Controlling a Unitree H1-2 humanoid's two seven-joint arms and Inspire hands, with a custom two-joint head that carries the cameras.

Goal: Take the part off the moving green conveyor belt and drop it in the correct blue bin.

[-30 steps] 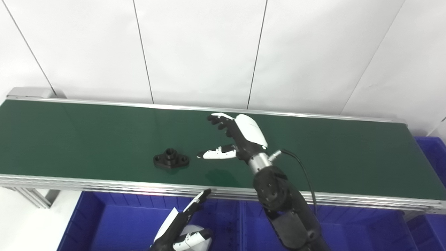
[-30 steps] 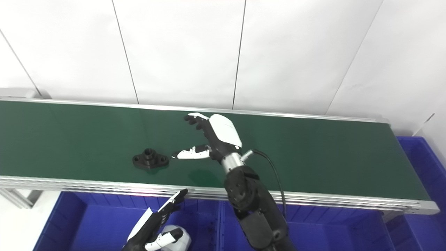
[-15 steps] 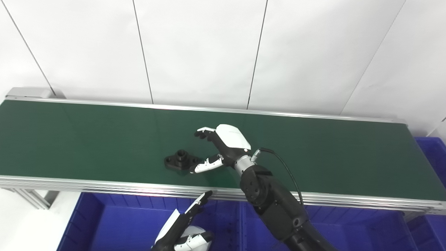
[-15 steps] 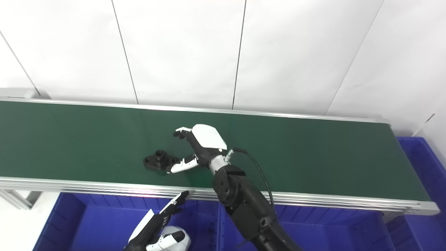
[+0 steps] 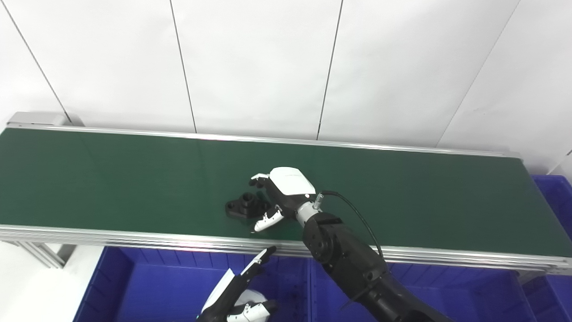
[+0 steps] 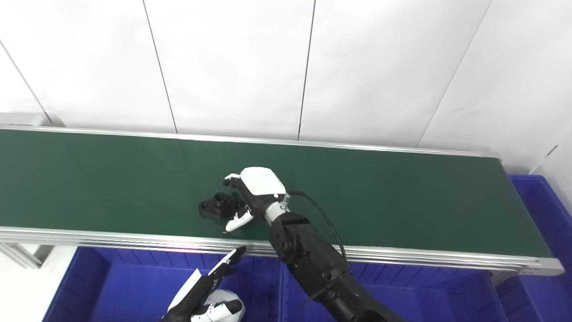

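- Both eye views are bright and evenly lit, with soft light that seems to come from above.
- The white wall reads near overexposed, with only its panel seams showing.
- The green belt carries a faint sheen and weak reflections.
- Shadows are faint: a soft dark patch sits under the right hand.
- Focus is sharp throughout, with no motion blur.

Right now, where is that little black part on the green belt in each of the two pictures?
Left eye view: the black part lies on the green belt left of centre, toward the near rail, against the right hand.
Right eye view: the black part sits further left in the picture, again beside that hand.
Shared landmark: the white-backed right hand just right of the part.
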